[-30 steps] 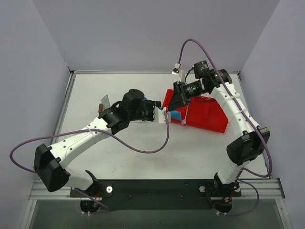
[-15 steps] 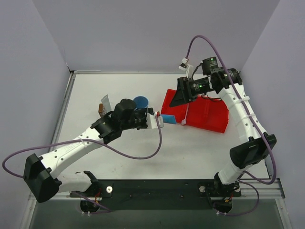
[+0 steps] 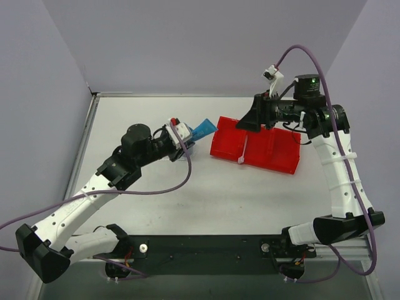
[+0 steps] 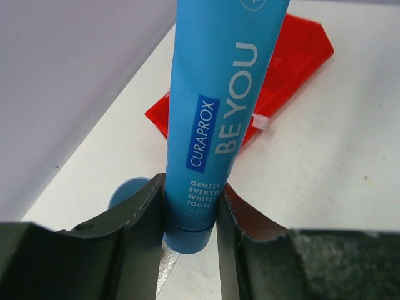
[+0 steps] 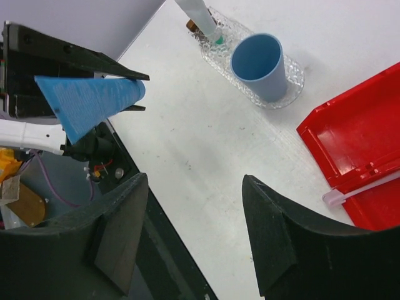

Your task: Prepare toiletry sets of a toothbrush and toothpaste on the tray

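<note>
Toothpaste (image 4: 219,112): the tube is looking like smooth plastic, giving off a soft sheen under its white print. From the right wrist its flat end is showing a fine, matt grain.
Tray (image 5: 220,55): clear plastic, bumpy all over, is glinting.
Cup (image 5: 272,84): blue plastic is looking smooth and matt.
Bin (image 5: 350,137): red plastic is shining, smooth and glossy.
Toothbrush (image 5: 359,189): pale plastic is looking smooth and slightly translucent.
Table (image 3: 250,200): the white top is looking matt, with a few faint specks showing.
Left gripper (image 4: 190,187): dark fingers are looking like matt plastic.
Right gripper (image 5: 194,181): black fingers are looking matt too, faintly grainy.
Cable (image 3: 302,47): the purple sheath is looking smooth.
</note>
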You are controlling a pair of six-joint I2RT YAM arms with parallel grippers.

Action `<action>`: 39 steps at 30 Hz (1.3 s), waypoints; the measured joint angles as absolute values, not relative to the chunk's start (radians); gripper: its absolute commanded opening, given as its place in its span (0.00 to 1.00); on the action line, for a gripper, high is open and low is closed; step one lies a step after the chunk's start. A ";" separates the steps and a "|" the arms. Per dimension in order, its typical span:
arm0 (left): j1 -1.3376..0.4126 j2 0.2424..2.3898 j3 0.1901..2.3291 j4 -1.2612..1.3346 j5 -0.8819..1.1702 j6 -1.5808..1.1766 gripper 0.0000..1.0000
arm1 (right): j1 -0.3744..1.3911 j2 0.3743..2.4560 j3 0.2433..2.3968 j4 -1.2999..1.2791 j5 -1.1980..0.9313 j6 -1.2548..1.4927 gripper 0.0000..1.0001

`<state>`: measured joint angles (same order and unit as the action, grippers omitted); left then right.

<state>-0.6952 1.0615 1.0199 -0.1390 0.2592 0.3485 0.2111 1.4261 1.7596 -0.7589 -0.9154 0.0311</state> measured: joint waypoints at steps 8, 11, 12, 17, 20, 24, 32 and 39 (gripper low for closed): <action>-0.625 1.157 1.184 -0.104 0.285 0.039 0.00 | 0.255 1.271 1.572 -0.479 -0.897 0.132 0.69; -0.615 1.192 1.237 -0.097 0.305 -0.068 0.00 | 0.341 1.254 1.561 -0.415 -0.854 0.134 0.69; -0.614 1.203 1.252 -0.095 0.316 -0.101 0.00 | 0.366 1.251 1.561 -0.395 -0.841 0.134 0.69; -0.614 1.241 1.270 -0.069 0.371 -0.217 0.00 | 0.429 1.249 1.561 -0.299 -0.787 0.157 0.69; -0.614 1.251 1.267 -0.048 0.399 -0.261 0.00 | 0.443 1.256 1.565 -0.270 -0.746 0.165 0.68; -0.614 1.252 1.261 -0.017 0.448 -0.309 0.00 | 0.463 1.290 1.583 -0.243 -0.712 0.184 0.66; -0.622 1.254 1.244 0.029 0.490 -0.355 0.00 | 0.509 1.357 1.607 -0.229 -0.687 0.206 0.64; -0.623 1.254 1.223 0.051 0.501 -0.364 0.00 | 0.535 1.369 1.628 -0.223 -0.681 0.211 0.59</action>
